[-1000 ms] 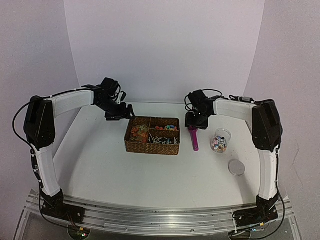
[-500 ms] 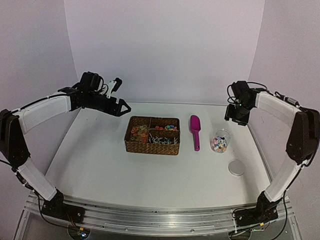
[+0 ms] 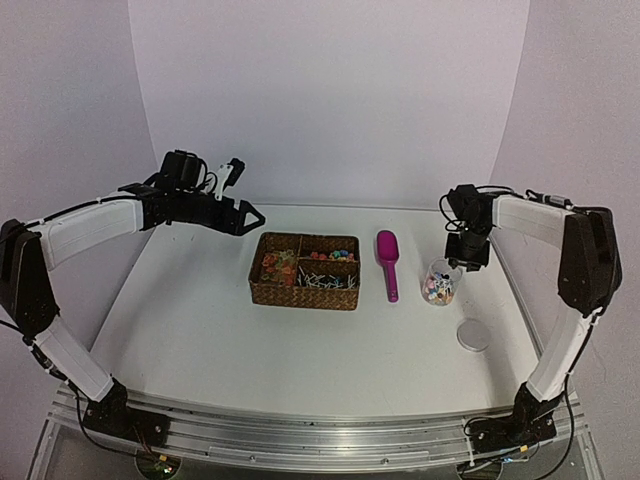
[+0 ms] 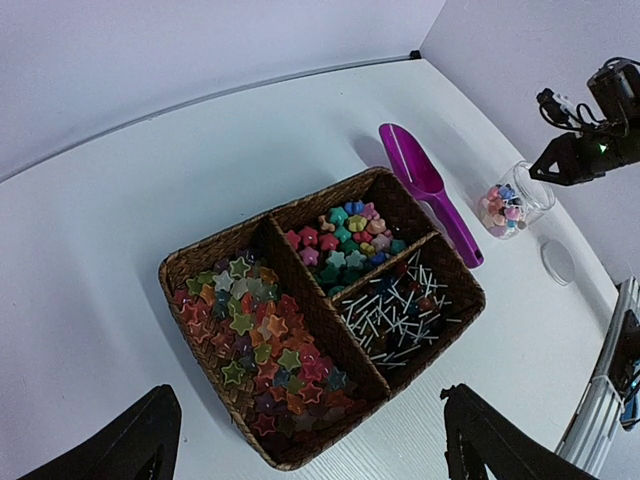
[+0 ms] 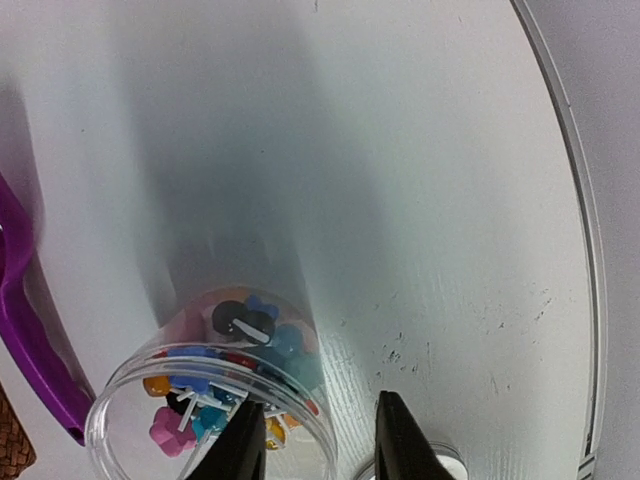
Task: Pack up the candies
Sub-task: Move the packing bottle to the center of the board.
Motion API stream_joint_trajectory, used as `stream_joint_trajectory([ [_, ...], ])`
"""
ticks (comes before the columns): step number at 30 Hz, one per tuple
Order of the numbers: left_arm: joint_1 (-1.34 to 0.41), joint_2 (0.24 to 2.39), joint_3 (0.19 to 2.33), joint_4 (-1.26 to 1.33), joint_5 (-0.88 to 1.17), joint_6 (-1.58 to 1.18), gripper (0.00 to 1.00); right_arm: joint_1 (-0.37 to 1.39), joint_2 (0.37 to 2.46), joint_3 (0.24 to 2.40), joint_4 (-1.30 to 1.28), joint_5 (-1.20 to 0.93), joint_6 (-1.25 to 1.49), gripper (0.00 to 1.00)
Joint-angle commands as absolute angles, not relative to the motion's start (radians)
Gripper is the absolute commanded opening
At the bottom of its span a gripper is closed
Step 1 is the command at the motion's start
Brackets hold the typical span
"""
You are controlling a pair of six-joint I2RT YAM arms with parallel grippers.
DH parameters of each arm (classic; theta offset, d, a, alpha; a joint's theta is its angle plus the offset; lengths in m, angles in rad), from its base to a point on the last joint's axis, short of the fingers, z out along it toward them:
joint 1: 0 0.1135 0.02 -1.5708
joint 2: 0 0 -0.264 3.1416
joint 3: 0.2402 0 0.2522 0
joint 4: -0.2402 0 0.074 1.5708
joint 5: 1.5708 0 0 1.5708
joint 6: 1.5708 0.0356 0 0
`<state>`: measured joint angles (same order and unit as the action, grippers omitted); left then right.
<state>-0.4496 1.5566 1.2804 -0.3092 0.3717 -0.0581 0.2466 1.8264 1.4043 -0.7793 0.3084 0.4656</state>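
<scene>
- Right claw [image 5: 318, 420]: fingers partway apart with a narrow gap and nothing between them. It hangs just over the rim of the jar [image 3: 441, 281].
- Left claw [image 4: 308, 400]: spread wide and empty, raised over the far left of the desk [image 3: 200, 330], apart from the basket [image 3: 300, 298].
- Lid [image 3: 473, 335]: round and white. It lies flat at the near right, apart from the jar.
- Jar: clear, upright and uncapped. A low layer of candies [image 3: 438, 289] sits inside, pink, blue and yellow.
- Scoop [image 3: 388, 262]: magenta and empty. It lies flat between the basket and the jar, handle toward the near edge.
- Basket: woven, with three compartments. The left one is full of star-shaped candies, the far right one holds a smaller heap, and the near right one holds thin white sticks.
</scene>
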Motion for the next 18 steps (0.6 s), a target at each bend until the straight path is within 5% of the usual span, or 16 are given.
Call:
stream_joint_trajectory([
  [1, -0.448, 1.531, 1.273, -0.259, 0.365, -0.077, 0.90, 0.245, 1.853, 1.375, -0.754, 0.319, 0.444, 0.23],
  [5, -0.447, 1.531, 1.268, -0.255, 0.353, -0.075, 0.90, 0.245, 1.850, 1.365, -0.747, 0.310, 0.437, 0.01],
  [11, -0.447, 1.528, 1.254, -0.250, 0.325, -0.080, 0.90, 0.282, 1.749, 1.403, -0.825, 0.363, 0.418, 0.00],
  [18, -0.446, 1.535, 1.209, -0.217, 0.292, -0.111, 0.90, 0.547, 1.686, 1.646, -1.099, 0.439, 0.464, 0.00],
])
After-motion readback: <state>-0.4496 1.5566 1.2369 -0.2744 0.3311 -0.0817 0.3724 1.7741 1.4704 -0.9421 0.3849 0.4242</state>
